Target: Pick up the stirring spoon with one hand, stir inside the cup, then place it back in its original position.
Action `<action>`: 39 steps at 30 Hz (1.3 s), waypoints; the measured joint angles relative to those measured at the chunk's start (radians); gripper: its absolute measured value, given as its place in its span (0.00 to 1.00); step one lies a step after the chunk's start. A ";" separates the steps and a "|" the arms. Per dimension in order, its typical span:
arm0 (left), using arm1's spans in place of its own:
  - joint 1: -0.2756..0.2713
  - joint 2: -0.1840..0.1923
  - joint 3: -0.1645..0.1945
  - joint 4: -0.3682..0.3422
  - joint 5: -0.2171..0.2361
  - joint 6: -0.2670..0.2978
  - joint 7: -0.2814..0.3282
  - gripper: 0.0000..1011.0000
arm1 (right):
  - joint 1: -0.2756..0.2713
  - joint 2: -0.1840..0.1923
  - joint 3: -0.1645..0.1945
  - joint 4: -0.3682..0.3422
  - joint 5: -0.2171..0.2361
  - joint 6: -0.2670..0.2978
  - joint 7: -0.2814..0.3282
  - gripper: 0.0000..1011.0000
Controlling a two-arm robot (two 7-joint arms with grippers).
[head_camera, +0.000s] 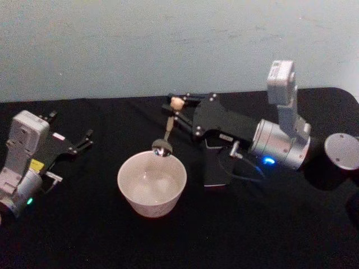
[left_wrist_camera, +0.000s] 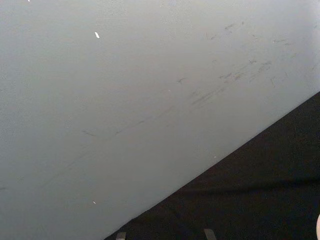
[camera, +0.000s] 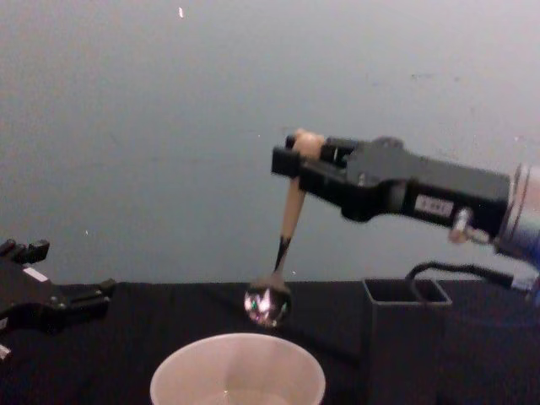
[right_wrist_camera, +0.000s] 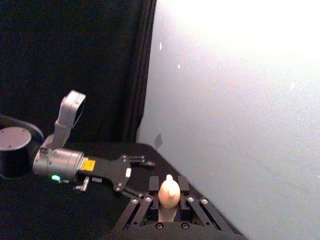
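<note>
While the left gripper (head_camera: 70, 128) stays parked above the black table (head_camera: 84, 235) at the left, its fingers spread apart and holding nothing, the work belongs to the other arm. Next along, near the middle of the table, stands the cup (head_camera: 148, 207), upright, with nothing dipped into it. Just above its far rim hangs the stirring spoon (head_camera: 168, 131), nearly upright with a slight tilt: bear head on top, metal bowl at the bottom. In the chest view the bowl hangs clear of the rim, not touching it. It looks to be over the far edge rather than over the middle of the cup, though the angle makes that hard to settle. The right gripper (head_camera: 178, 106) reaches in from the right and is clamped on the top of the peach handle, just below the bear head. Farther right, under that arm, stands the dark grey holder (head_camera: 216, 168), upright, its mouth open in the chest view.

So the pick-up and stirring look done and the spoon is carried from the cup back to the holder. Only returning the spoon to the holder is left.
</note>
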 joint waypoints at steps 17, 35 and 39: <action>0.000 0.000 0.000 0.000 0.000 0.000 0.000 0.99 | -0.021 0.108 0.087 -0.097 0.089 0.001 0.002 0.21; 0.000 0.000 0.000 0.000 0.000 0.000 0.000 0.99 | -0.090 0.207 0.149 -0.170 0.123 0.012 -0.007 0.21; 0.000 0.000 0.000 0.000 0.000 0.000 0.000 0.99 | -0.098 0.220 0.151 -0.174 0.124 0.020 -0.006 0.21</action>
